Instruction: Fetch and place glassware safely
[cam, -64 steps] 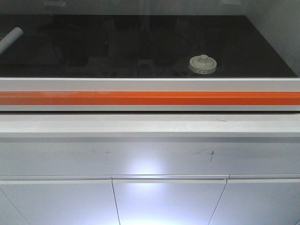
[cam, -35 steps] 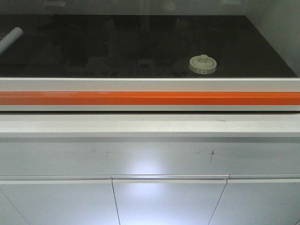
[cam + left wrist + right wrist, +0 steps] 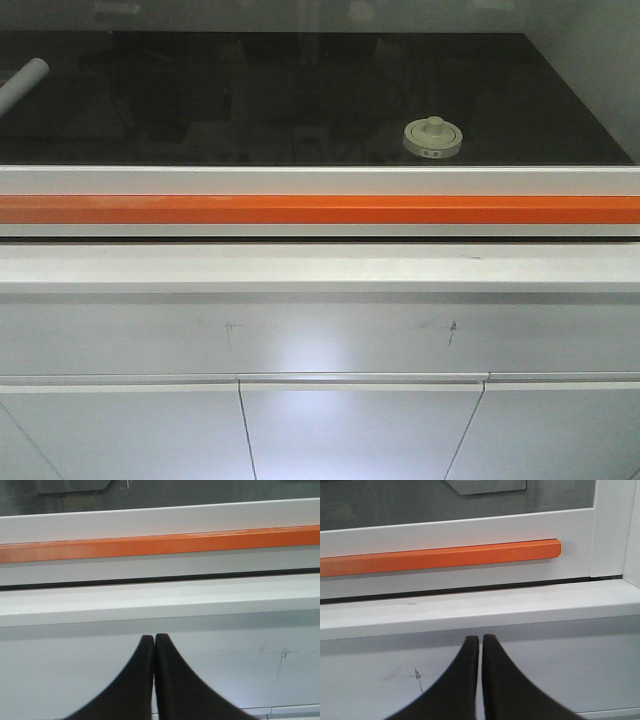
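Approach stage, with nothing yet fetched. The jar [image 3: 432,138], clear glass under a cream knobbed lid, stood right of centre on the black worktop [image 3: 570,120], behind a glass window [image 3: 250,90] that appeared lowered. The left gripper [image 3: 154,639] and right gripper [image 3: 480,640] each had fingers pressed together, holding nothing, and faced the white panel [image 3: 330,335] below the orange handle bar [image 3: 320,209]. The next move probably called for raising the window by that bar before any reach. Dark marks on the lid rim were too small to read, and no other writing showed.
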Tool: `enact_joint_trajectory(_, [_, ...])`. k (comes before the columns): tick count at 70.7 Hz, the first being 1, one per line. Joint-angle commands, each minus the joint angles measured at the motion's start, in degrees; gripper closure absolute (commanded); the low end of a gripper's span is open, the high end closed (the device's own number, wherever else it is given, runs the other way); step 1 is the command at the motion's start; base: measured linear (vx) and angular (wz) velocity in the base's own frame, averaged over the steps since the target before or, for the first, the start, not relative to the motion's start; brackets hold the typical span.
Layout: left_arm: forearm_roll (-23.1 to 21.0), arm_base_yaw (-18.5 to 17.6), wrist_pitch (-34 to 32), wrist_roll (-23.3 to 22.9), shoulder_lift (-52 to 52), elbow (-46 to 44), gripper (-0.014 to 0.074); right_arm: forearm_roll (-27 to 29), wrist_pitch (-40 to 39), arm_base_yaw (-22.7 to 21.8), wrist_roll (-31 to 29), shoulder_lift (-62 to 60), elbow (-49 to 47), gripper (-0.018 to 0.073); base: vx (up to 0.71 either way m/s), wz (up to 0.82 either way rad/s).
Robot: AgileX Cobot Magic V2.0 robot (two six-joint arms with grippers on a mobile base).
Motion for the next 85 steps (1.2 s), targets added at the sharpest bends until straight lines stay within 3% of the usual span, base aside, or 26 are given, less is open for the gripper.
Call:
enact_joint_trajectory(1, [-0.5,0.1,-4.0,-0.4,-0.7,1.6,0.0603,-0.1,-4.3,-0.3,0.0,-0.7,1.1,0.0563,0.00,0.00])
enact_joint_trajectory(43, [-0.5,0.1,-6.3,-0.4,-0.7,1.6,0.0603,-2.1,-7.8,-0.3,-0.2,-0.7,1.1,0.0563,0.00,0.00])
enact_joint_trajectory(50, [-0.5,0.1,-11.7,-0.6,-0.7,1.4,0.0603,-2.1,-12.1,-0.3,-0.2,-0.7,1.1,0.0563,0.00,0.00])
enact_joint_trajectory(60, [-0.5,0.1,-21.3,-5.1,-0.7,-0.5,0.0603,-2.1,-20.1,-0.3,-0.2,-0.7,-0.3,0.0563,0.00,0.00])
enact_joint_trajectory(68, [-0.5,0.1,-24.4,-6.3,-0.6,-4.9,0.0603,-2.1,-20.1,-0.3,-0.2,-0.7,-4.9,0.0563,0.00,0.00])
enact_joint_trajectory(85, [-0.3,0.1,-17.0,-5.6,6.5,-24.9,0.0603,-2.1,-13.6,-0.3,-0.2,4.8,-23.7,0.0563,0.00,0.00])
